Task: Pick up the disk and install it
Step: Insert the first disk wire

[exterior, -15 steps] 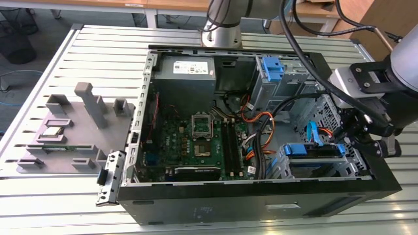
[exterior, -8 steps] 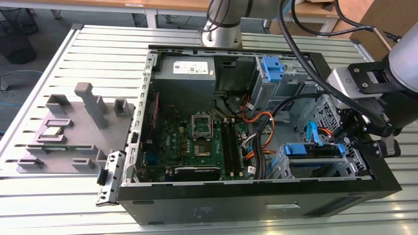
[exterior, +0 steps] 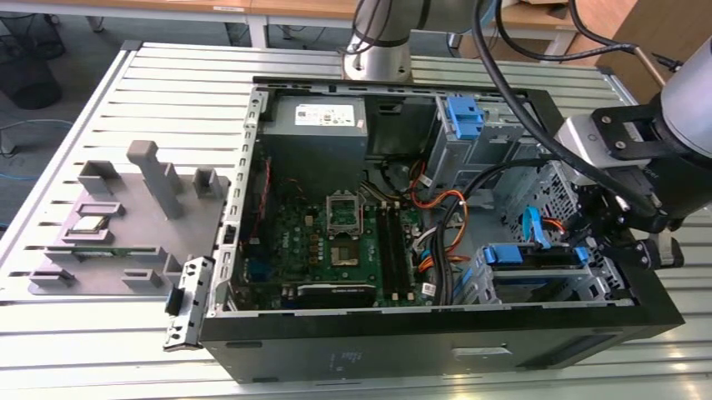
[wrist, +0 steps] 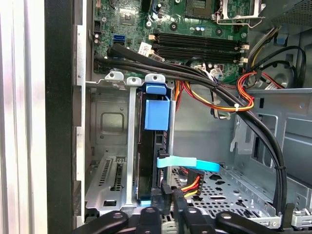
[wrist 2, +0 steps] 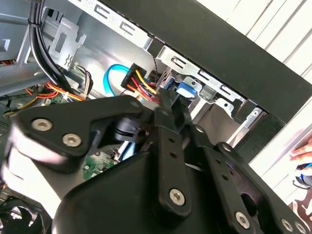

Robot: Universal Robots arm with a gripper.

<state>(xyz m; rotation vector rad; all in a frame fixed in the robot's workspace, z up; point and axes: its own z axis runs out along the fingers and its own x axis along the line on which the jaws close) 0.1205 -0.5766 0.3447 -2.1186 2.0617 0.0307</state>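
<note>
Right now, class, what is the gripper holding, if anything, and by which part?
Cannot be told. The gripper sits at the end of the disk, which stands in its drive bay beside the cable plug; no grip on it shows.

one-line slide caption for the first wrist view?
Gripper at the rear of the blue-railed disk seated on edge in the open computer case's drive cage, cables alongside.

Slatted aluminium worktable point(exterior: 167, 75), bright even light with glare on the slats. Wooden desktops point(exterior: 278, 8) along the far edge, white legs under them. Grey floor point(exterior: 67, 42) at the exterior view's left, with a dark bin point(exterior: 25, 79) and loose cables.
</note>
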